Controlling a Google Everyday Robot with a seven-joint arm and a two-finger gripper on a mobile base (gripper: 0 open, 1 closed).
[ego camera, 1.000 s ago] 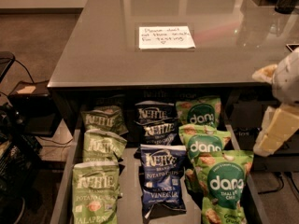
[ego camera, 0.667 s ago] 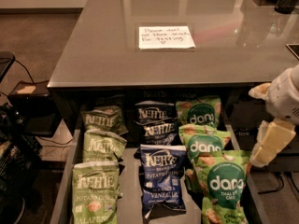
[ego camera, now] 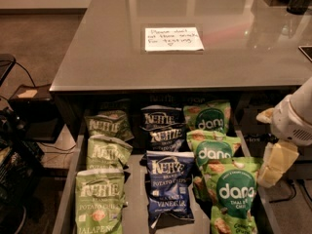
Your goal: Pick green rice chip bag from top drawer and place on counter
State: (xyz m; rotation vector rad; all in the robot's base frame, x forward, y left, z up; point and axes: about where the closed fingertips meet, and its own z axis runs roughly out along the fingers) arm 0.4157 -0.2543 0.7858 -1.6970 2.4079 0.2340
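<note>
Hovering right of top drawer (ego camera: 135, 201), tool (ego camera: 274, 164), state unclear, near "dang" green rice chip bag (ego camera: 235, 195), "Kettle" bags (ego camera: 168, 182)

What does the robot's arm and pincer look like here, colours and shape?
The arm is a smooth, rounded white casing with a small ribbed grey patch. The pincer, at the right edge beside the top drawer, is pale cream, blocky and flat-sided. No cables or markings show on either.
</note>
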